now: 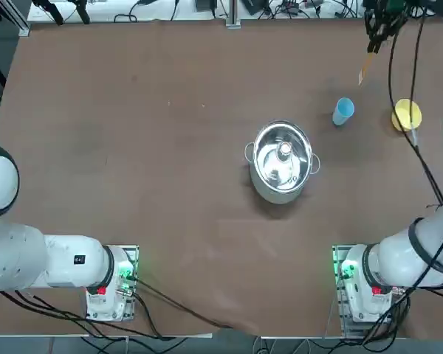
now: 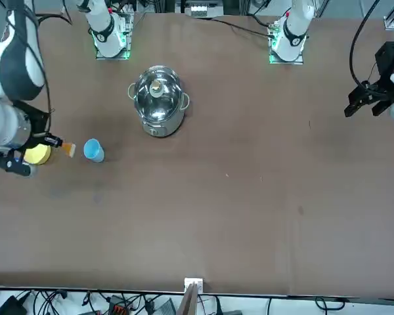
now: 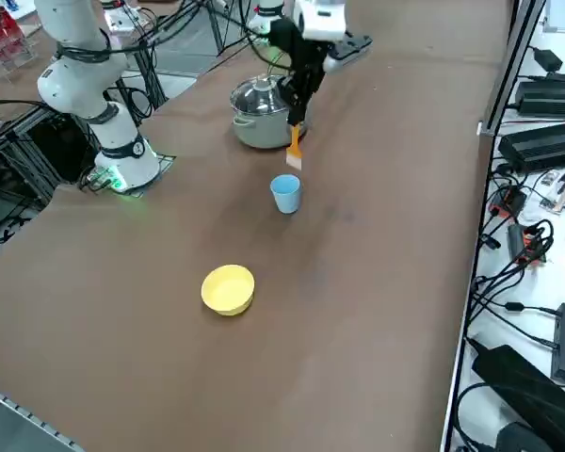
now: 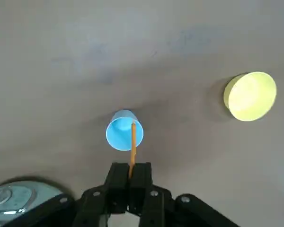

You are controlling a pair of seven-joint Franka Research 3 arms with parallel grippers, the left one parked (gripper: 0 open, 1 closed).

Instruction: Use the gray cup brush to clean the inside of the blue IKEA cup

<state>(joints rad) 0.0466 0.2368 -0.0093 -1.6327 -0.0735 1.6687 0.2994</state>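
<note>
Currently in my right gripper (image 3: 296,124): the brush (image 3: 295,149), jaws drawn in narrow on its orange handle; upper right of the top view. Slim handle, so a tight pinch suits it.
Brush pose: pale tip hanging down, handle up into my fingers. Reads as set for a downward reach, with the working end left free. Shows orange and pale, not gray.
Blue cup (image 1: 343,111): upright on the table, right of centre and above the middle in the top view, mouth up. Rim faces where the brush has to enter.
Gap: brush up in the air, apart from the cup; no scrubbing contact.
Yellow bowl (image 3: 228,290): lower left of centre in the right side view, off to the cup's side. Not my target, leaves me room.
Lidded pot (image 1: 281,162): centre-right in the top view, also near the cup. I'd keep my wrist off it.
Next, my call: centre tip over the mouth, lower, then scrub the wall.
Risk: cup looks light and nothing braces it; an off-centre push could tip it.
</note>
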